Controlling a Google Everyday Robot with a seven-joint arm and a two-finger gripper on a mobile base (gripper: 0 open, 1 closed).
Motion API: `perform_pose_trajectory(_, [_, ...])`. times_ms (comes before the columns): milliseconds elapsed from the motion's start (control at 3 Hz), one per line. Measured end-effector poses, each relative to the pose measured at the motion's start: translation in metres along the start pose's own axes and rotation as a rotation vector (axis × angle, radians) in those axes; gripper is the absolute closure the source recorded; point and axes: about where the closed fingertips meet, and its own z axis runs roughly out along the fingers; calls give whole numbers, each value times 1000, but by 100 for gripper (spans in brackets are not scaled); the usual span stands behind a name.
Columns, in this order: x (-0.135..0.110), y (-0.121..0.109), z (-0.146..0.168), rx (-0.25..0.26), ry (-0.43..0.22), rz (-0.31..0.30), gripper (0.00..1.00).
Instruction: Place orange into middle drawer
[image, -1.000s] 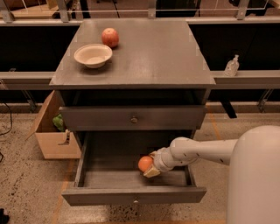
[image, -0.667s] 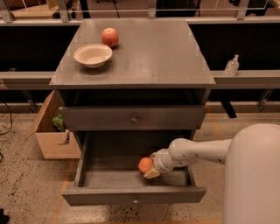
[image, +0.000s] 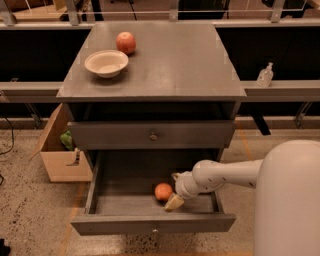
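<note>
The orange lies on the floor of the pulled-out middle drawer, right of its centre. My gripper reaches into the drawer from the right and sits right next to the orange's right side. Its fingers are spread apart; the lower, pale fingertip rests near the drawer floor just below and right of the orange. The orange is at the fingertips, not squeezed between them. My white arm runs off to the right.
The grey cabinet top carries a cream bowl and a red-and-yellow apple. The upper drawer front is shut. A cardboard box stands on the floor at the left. A small bottle stands on the right ledge.
The orange has sunk a little onto the drawer floor. The gripper's fingers have spread and the gripper has eased slightly to the right of the fruit.
</note>
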Motion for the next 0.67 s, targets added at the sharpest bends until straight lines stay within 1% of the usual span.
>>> perform_pose_trajectory(333, [0,1,-2,9,1,11,0])
perform_pose_trajectory(667, [1,-10,-18,74,-20,76,0])
